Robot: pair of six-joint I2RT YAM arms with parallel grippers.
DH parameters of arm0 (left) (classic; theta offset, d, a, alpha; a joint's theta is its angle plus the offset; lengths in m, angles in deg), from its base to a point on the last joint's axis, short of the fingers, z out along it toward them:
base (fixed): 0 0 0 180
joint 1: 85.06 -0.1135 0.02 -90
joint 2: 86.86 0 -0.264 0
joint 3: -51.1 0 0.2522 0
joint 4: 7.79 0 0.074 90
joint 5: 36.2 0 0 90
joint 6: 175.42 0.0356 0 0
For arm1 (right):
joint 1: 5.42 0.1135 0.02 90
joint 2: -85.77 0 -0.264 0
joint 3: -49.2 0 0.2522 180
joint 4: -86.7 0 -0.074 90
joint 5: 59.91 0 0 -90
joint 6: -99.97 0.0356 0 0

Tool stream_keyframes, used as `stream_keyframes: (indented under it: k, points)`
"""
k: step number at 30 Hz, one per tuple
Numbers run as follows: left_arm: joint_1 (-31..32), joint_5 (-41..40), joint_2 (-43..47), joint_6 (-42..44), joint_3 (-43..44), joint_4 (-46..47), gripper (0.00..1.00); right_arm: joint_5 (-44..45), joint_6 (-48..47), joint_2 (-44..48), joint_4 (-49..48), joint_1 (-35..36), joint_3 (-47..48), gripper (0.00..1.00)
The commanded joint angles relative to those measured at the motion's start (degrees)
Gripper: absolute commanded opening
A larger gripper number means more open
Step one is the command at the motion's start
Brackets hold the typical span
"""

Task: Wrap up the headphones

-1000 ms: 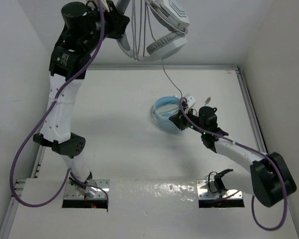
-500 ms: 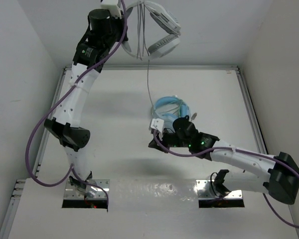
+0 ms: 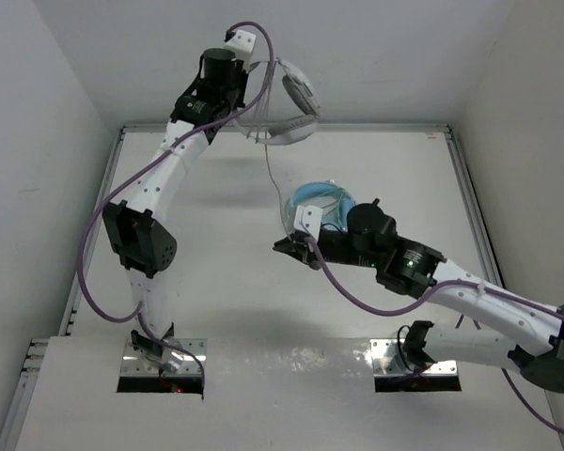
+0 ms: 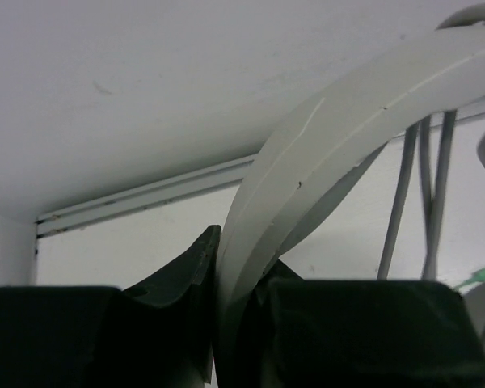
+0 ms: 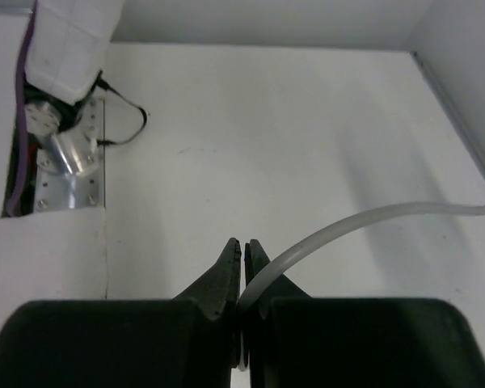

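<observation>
My left gripper (image 3: 230, 85) is raised high at the back and shut on the white headband (image 4: 307, 162) of the headphones (image 3: 296, 103), which hang in the air with several cable turns across the band (image 4: 424, 194). The thin grey cable (image 3: 273, 183) drops from them down to my right gripper (image 3: 284, 246), which is shut on it above the middle of the table. In the right wrist view the cable (image 5: 372, 222) curves out from between the closed fingertips (image 5: 244, 244) to the right.
Light blue headphones (image 3: 321, 205) lie on the white table right behind my right wrist. White walls enclose the table on the left, back and right. The arm bases (image 3: 160, 362) stand at the near edge.
My left arm has moved lower with the headphones. My right gripper has moved left and nearer, away from the light blue headphones, drawing the cable with it.
</observation>
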Motion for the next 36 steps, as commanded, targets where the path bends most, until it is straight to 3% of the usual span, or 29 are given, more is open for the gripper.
stream_keyframes:
  k: [1,4,10,16,25,36]
  points:
    - [-1.79,8.22,3.92,-9.44,8.89,3.97,0.0,4.79,-4.0,-4.33,2.61,0.38,0.1,0.0]
    - [-1.88,12.0,5.23,-11.92,9.87,2.11,0.0,5.86,-4.71,-6.0,0.42,0.2,-1.31,0.0]
    - [-2.05,20.69,4.89,-19.21,11.37,-0.88,0.0,0.88,-4.36,-16.62,0.85,0.2,5.27,0.0]
    - [-1.97,19.49,3.13,-20.01,11.63,-1.32,0.0,-3.9,-3.3,-20.78,1.55,2.91,10.37,0.0]
    - [-1.88,5.09,0.67,-5.8,2.68,4.03,0.0,-5.74,-6.55,-12.79,6.3,5.56,16.44,0.0]
    - [2.07,5.69,10.93,13.02,-23.86,14.23,0.0,15.96,-12.44,-6.54,6.3,3.46,24.77,0.0]
